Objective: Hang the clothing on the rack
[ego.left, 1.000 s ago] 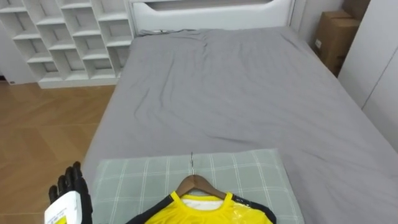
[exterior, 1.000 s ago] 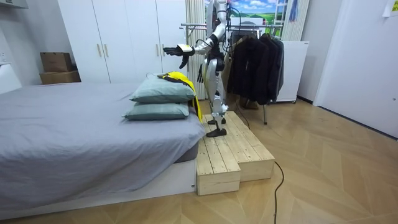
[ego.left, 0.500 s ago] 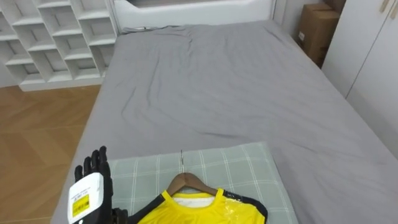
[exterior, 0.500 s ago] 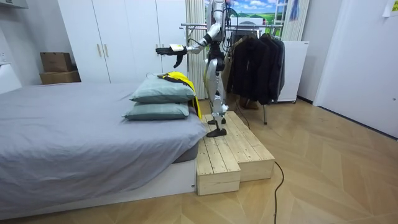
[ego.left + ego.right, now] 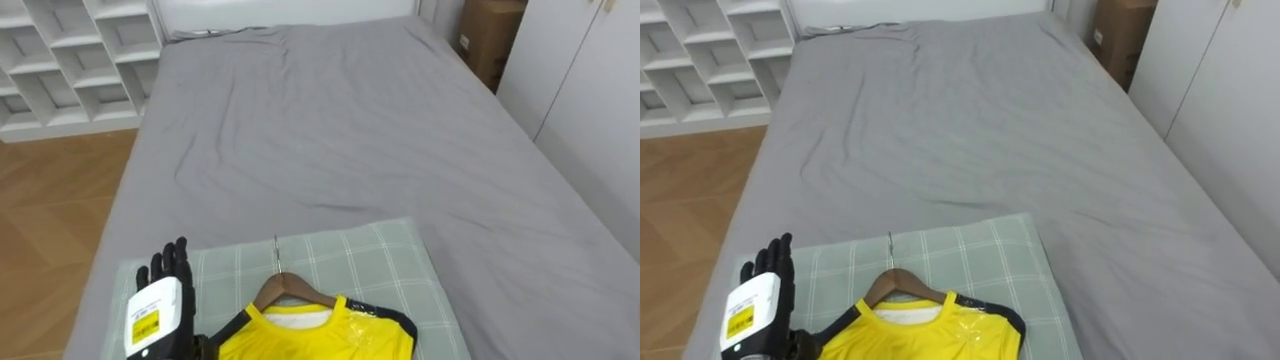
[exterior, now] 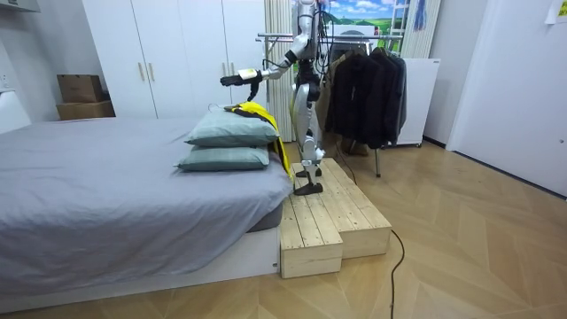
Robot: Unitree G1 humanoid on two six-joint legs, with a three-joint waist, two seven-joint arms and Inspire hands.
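- My left hand [image 6: 234, 80] is held out in front of me at about waist height, fingers stretched forward.
- Just below the hand and a little back toward my body, a yellow shirt [image 6: 254, 110] lies on the top pillow [image 6: 226, 131].
- That pillow sits on a second pillow [image 6: 221, 159], both beneath the hand.
- The grey bed [image 6: 97, 195] runs on ahead of my fingertips, lower down.
- Behind and well below the hand is the wooden platform [image 6: 332, 217] I stand on.
- Well behind the hand, at my back, dark garments [image 6: 363, 93] hang on a clothes rack [image 6: 275, 37].
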